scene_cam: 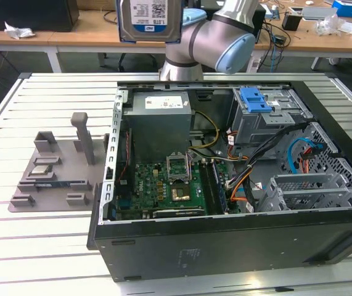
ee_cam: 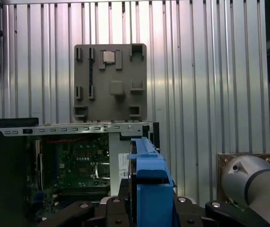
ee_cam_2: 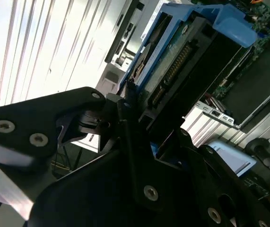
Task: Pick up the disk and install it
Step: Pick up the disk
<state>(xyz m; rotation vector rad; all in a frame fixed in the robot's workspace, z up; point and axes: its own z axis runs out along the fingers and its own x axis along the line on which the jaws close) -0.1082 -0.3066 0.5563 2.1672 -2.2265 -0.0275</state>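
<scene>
Sitting clamped within tool (ee_cam: 150, 210): disk (scene_cam: 149, 20)

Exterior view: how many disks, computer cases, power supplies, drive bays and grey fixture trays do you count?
disk: 1, held up above the case
computer case: 1, open
power supply: 1
blue-handled drive bay: 1
grey fixture tray: 1
Total: 5
</scene>
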